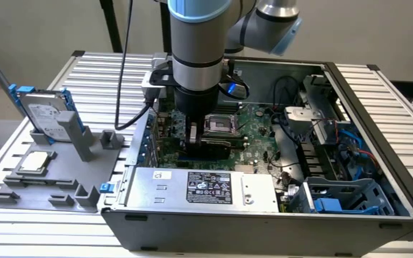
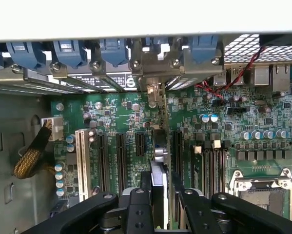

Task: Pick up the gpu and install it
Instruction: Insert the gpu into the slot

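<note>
The gripper point(image 2: 161, 195) clamps the thin, edge-on gpu point(image 2: 160, 146) above the green motherboard point(image 2: 223, 131).

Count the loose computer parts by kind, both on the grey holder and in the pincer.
hard drive: 1, standing in the grey holder
processor chip: 1, flat on the holder
gpu: 1, edge-on in the pincer, over the motherboard
Total: 3
</note>
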